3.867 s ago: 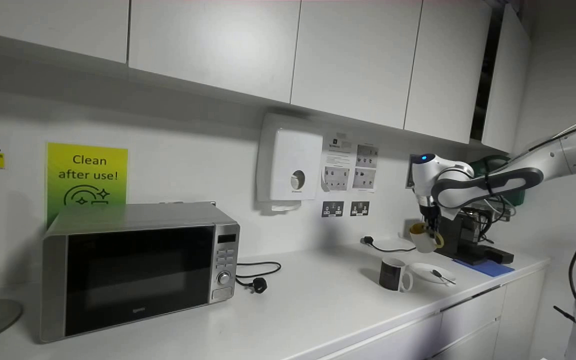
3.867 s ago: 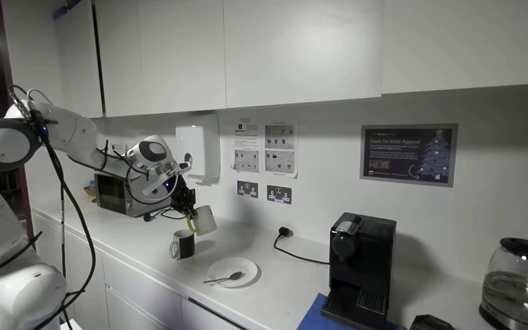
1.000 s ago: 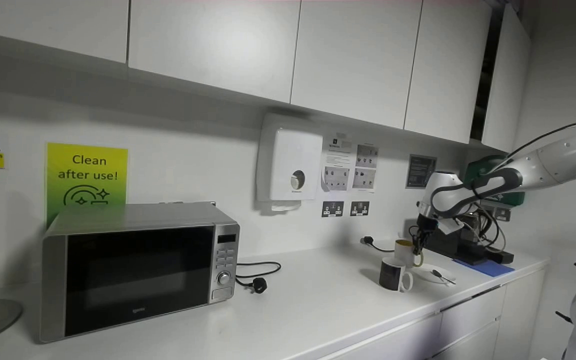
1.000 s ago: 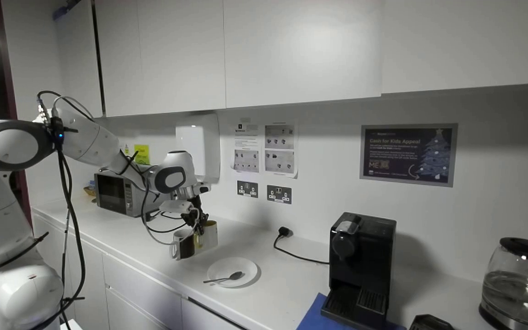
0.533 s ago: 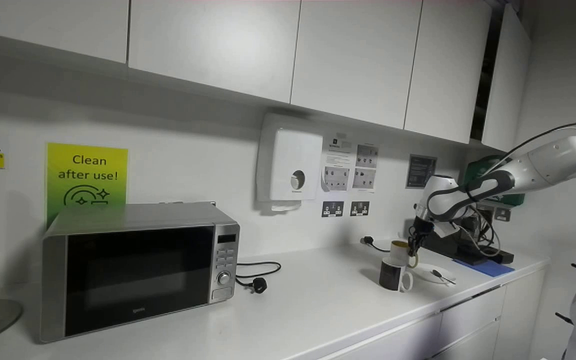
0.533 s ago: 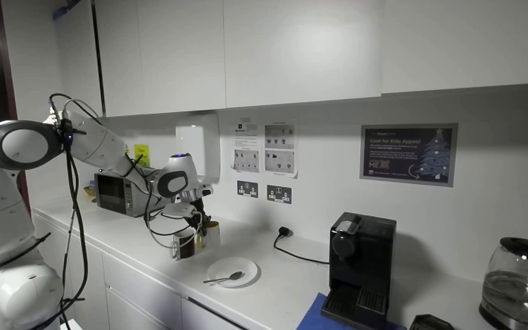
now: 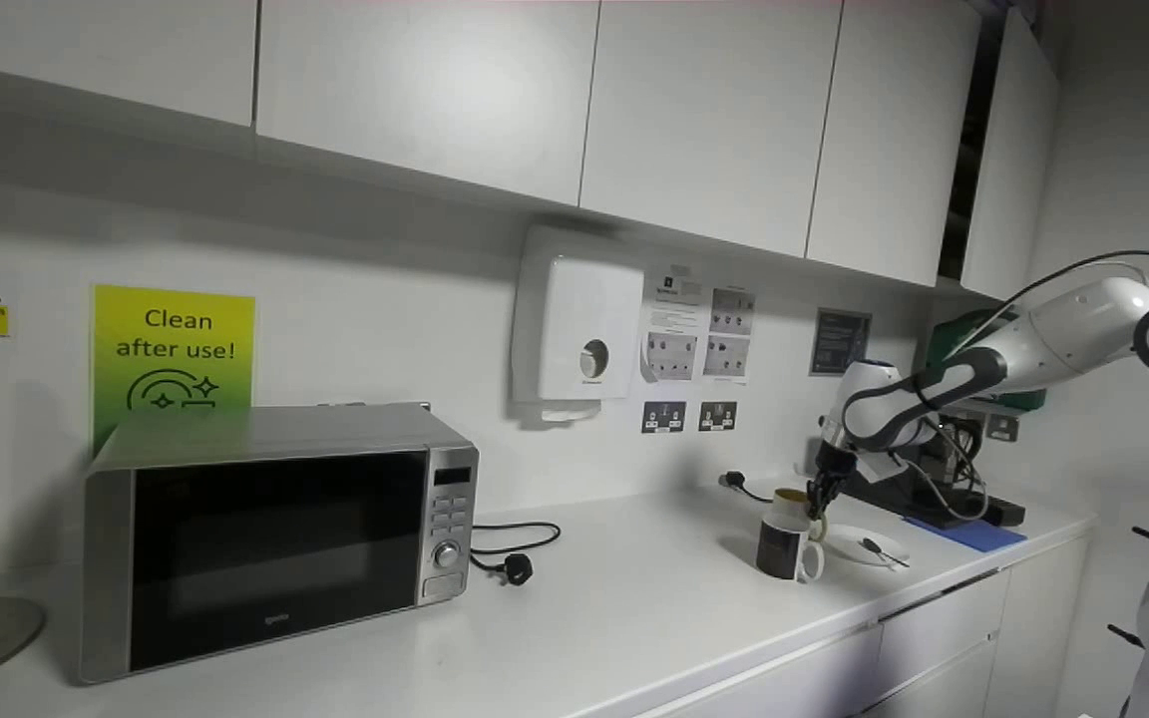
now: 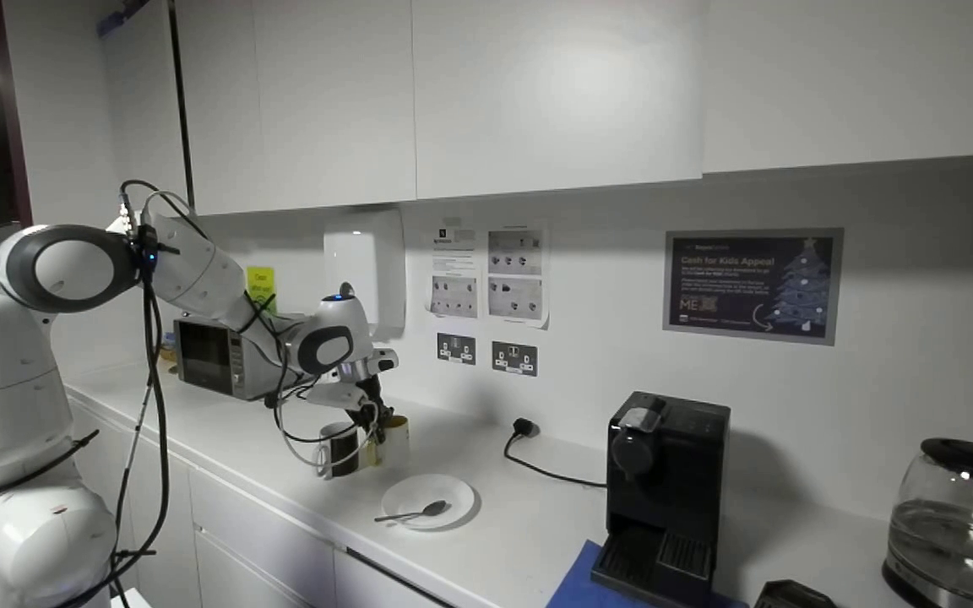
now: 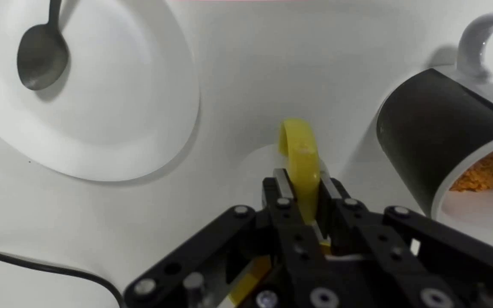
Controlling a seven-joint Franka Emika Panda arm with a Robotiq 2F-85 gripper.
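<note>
In an exterior view, a white bench (image 7: 624, 598) runs along a pale wall (image 7: 385, 329) under cupboards (image 7: 704, 120), with a silver microwave (image 7: 275, 558) on it. In an exterior view, the bench carries a black coffee machine (image 8: 664, 490) and a glass kettle (image 8: 951, 519) part full of clear liquid (image 8: 938, 549); the yellow-lined mug (image 8: 399, 439) is beside a dark-panelled mug (image 8: 345, 452), whether raised or resting I cannot tell. In the wrist view, the jaws are nearly together, pinching the yellow-lined mug's handle (image 9: 304, 162); orange-brown granules (image 9: 488, 173) lie in the dark-panelled mug, and a spoon (image 9: 43, 55) lies on a white plate (image 9: 114, 107).
</note>
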